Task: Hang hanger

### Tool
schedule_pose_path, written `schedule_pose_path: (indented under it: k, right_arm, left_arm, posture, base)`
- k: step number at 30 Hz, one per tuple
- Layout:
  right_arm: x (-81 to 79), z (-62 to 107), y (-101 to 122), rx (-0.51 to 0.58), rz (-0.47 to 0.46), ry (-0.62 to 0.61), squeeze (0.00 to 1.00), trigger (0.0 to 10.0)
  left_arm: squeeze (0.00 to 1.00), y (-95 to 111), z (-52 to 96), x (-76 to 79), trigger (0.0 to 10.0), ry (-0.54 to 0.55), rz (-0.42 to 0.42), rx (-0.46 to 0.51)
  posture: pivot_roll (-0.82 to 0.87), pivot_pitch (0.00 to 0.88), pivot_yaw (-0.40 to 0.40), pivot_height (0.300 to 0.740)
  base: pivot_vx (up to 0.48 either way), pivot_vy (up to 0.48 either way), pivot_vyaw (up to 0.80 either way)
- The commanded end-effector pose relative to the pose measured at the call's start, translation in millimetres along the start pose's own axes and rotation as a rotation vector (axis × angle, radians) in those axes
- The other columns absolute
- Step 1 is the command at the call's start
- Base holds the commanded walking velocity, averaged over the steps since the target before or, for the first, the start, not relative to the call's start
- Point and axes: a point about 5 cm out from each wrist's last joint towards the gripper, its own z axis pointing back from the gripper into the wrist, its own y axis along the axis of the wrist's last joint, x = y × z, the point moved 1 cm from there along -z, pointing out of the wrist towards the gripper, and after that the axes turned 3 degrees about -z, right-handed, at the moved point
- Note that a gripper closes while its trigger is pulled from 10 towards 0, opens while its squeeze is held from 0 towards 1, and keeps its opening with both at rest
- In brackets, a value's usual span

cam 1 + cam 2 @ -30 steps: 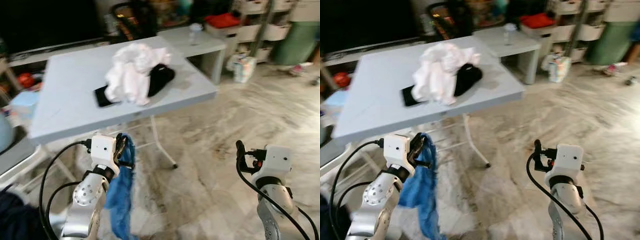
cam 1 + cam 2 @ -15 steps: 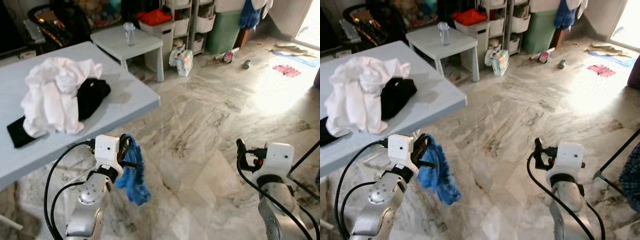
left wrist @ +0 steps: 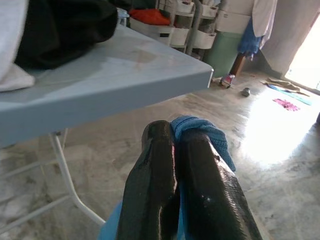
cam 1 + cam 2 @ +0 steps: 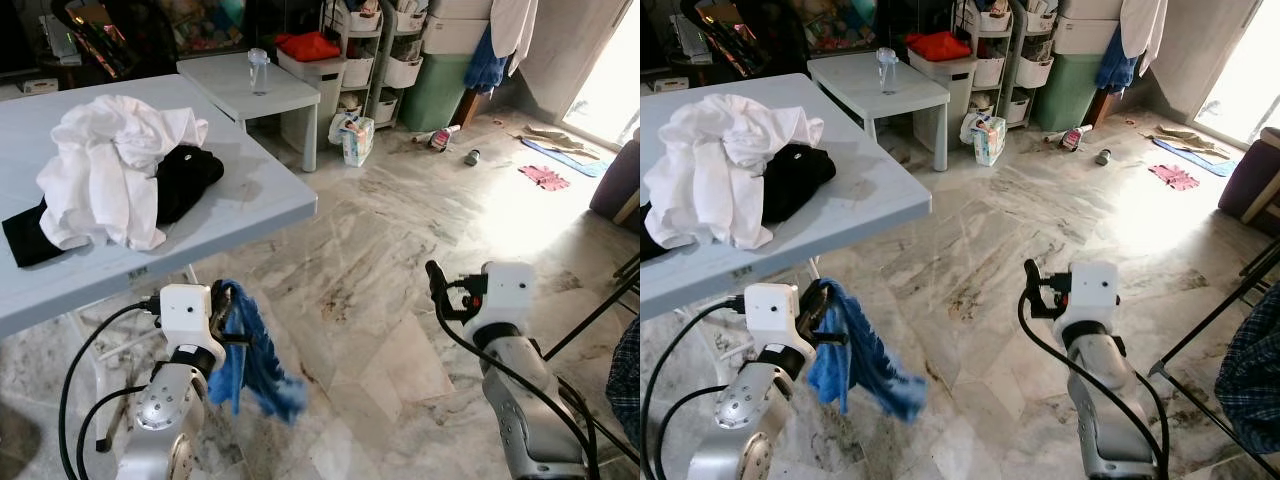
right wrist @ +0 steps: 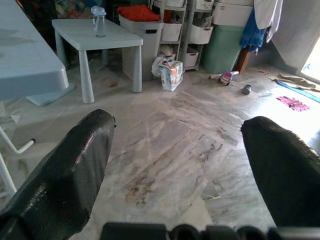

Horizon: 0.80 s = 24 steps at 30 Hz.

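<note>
Hanging from the left pincer (image 4: 226, 312): a crumpled bright-blue cloth garment (image 4: 250, 355), long axis running downward toward the marble floor (image 4: 400, 270), lower end trailing off to the right. No hanger to be made out within the fabric. Sitting low in the near left of the scene, just in front of the near edge of the pale grey-blue bench (image 4: 250, 205), apart from it.

Pressing together on the blue fabric: the two black fingers (image 3: 160, 190) of the left pincer, nearly touching, with a fold of blue cloth bulging out past the tips and more of it showing below them.

Hovering at the near right, over bare floor: the right pincer (image 4: 1032, 285), touching nothing. Standing wide apart: its two black fingers (image 5: 75, 170), with only floor showing between them.

Lying on the bench, toward the left: a rumpled white cloth bundle (image 4: 110, 165), resting partly over a black garment (image 4: 185, 180) that is spreading out to its right and also poking out at the left edge.

Standing farther back: a small white low table (image 4: 245, 85) carrying a clear plastic bottle (image 4: 258, 70). Beyond it, against the far wall: white storage shelves with bins (image 4: 390, 50), a red item (image 4: 308, 45) on top of one bin, and a green bin (image 4: 440, 90) to the right. Lying on the far floor at the right: scattered small items and a pink cloth (image 4: 545, 177).
</note>
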Motion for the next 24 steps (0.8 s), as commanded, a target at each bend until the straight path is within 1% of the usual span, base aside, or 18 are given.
schedule_pose_path:
  k: [1, 4, 6, 8, 11, 12, 16, 18, 21, 24]
  right_arm:
    - [-2.4, -2.5, 0, 0.002, -0.008, -0.002, 0.0, 10.0]
    - [-3.9, -2.7, 0, -0.001, -0.015, -0.005, 0.0, 10.0]
    - [-5.1, -0.4, -2, -0.002, -0.015, -0.005, 0.0, 10.0]
    - [-1.0, 3.7, -4, -0.009, -0.017, -0.024, 0.0, 10.0]
    - [0.5, 4.5, -5, -0.01, -0.015, -0.031, 0.0, 10.0]
    - [5.3, 6.9, -5, -0.006, -0.009, -0.051, 0.0, 10.0]
    - [10.4, 9.6, -5, 0.0, -0.008, -0.081, 0.0, 10.0]
    - [10.1, 11.7, -6, 0.001, -0.012, -0.091, 0.0, 10.0]
    - [10.0, 12.9, -6, 0.0, -0.013, -0.093, 0.0, 10.0]
    - [9.9, 13.2, -5, -0.001, -0.015, -0.097, 0.0, 10.0]
  left_arm:
    - [0.0, 7, -0.2, -0.4, 10.0, -0.006, -0.001, 0.02]
    - [0.0, 8, -0.3, -2.0, 10.0, -0.002, -0.002, 0.02]
    - [0.0, 10, -1.8, -3.8, 10.0, -0.006, 0.012, 0.017]
    - [0.0, 8, -5.0, -3.7, 10.0, -0.01, 0.031, 0.003]
    - [0.0, 8, -6.0, -3.5, 10.0, -0.012, 0.038, -0.002]
    - [0.0, 7, -10.0, -1.0, 10.0, -0.025, 0.056, -0.019]
    - [0.0, 6, -16.9, 4.4, 10.0, -0.059, 0.074, -0.04]
    - [0.0, 8, -21.4, 6.2, 10.0, -0.085, 0.078, -0.04]
    - [0.0, 9, -23.3, 5.4, 10.0, -0.088, 0.079, -0.041]
    - [0.0, 10, -25.7, 1.6, 10.0, -0.079, 0.089, -0.051]
  posture:
    - [0.07, 0.012, -0.107, 0.74]
    - [0.07, 0.012, -0.104, 0.74]
    - [0.05, 0.023, -0.086, 0.74]
    - [0.03, 0.028, -0.074, 0.74]
    - [0.02, 0.029, -0.064, 0.74]
    - [0.0, 0.027, -0.04, 0.74]
    - [0.0, 0.027, -0.03, 0.74]
    - [-0.01, 0.032, -0.021, 0.74]
    - [-0.02, 0.037, -0.02, 0.74]
    - [-0.03, 0.067, -0.01, 0.74]
  base:
    - [0.0, 0.0, 0.0]
    - [0.0, 0.0, 0.0]
    - [0.0, 0.0, -0.8]
    - [0.0, 0.0, -0.8]
    - [0.0, 0.0, -0.8]
    - [0.0, 0.0, -0.8]
    - [0.0, 0.0, -0.8]
    - [0.0, 0.352, -0.63]
    - [0.0, 0.356, -0.45]
    - [0.0, 0.359, 0.0]
